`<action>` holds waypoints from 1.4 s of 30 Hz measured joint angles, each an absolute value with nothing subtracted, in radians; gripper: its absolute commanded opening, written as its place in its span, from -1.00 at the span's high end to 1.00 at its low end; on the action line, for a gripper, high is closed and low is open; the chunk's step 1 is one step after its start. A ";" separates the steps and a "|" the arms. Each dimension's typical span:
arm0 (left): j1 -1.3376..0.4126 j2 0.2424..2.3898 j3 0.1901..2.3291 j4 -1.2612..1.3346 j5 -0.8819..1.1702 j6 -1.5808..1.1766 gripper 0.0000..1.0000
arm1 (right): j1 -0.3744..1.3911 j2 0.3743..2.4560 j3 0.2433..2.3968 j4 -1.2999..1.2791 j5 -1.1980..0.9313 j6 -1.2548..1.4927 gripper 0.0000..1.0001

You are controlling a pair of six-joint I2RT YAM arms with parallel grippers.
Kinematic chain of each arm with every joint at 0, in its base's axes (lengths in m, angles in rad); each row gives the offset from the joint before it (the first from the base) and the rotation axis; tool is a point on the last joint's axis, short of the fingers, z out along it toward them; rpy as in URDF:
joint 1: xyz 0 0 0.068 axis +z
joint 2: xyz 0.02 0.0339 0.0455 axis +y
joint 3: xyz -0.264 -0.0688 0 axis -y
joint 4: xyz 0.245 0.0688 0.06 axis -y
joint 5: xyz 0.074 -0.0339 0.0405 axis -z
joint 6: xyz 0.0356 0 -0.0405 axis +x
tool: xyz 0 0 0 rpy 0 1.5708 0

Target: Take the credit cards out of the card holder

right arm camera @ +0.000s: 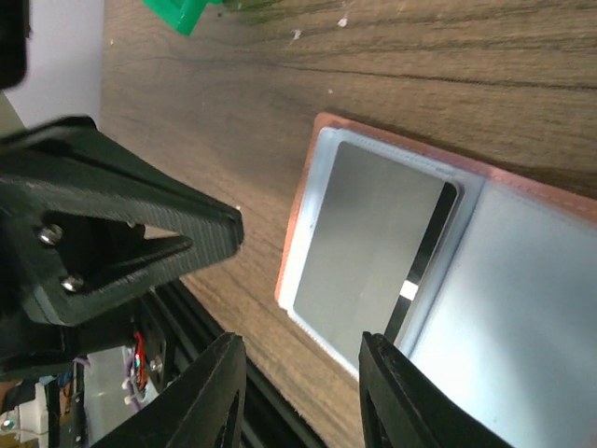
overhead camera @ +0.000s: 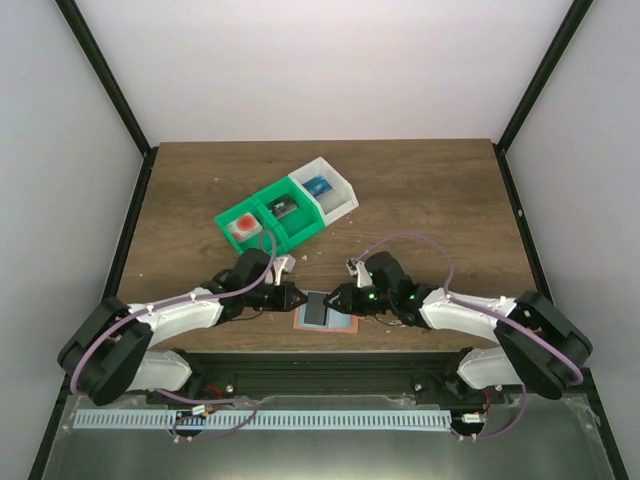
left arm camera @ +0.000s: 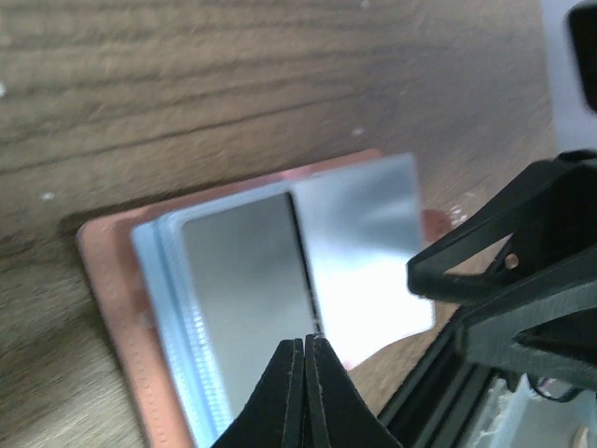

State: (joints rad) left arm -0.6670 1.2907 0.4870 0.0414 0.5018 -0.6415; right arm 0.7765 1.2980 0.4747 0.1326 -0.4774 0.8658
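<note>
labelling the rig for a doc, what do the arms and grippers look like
The left arm and right arm have white links, bulky black joints and a looping purple cable each. The left gripper and right gripper have black, angular, tapering fingers. A green light glows near the right wrist.

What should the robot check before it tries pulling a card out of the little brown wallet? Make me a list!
1. Card holder lies open, flat on the table: ok.
2. Grey card in plain view inside the holder: ok.
3. Left gripper shut, tips at the grey card's edge: ok.
4. Card really pinched between those tips: cannot tell.
5. Right gripper open, holding nothing: ok.
6. Any card out of the holder: not ok, none yet.
</note>
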 measured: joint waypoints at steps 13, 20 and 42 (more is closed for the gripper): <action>-0.669 1.406 0.397 0.179 0.497 -0.654 1.00 | 0.778 1.483 0.475 0.232 -0.465 0.867 0.43; -0.669 1.446 0.396 0.210 0.499 -0.654 1.00 | 0.778 1.535 0.474 0.280 -0.468 0.873 0.49; -0.674 1.453 0.372 0.265 0.487 -0.669 1.00 | 0.777 1.566 0.432 0.400 -0.467 0.889 0.65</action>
State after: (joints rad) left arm -0.6739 1.4528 0.3717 0.2649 0.4870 -0.6693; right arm 0.7773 1.5658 0.4320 0.3996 -0.4675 0.8886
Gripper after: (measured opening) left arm 0.013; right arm 0.190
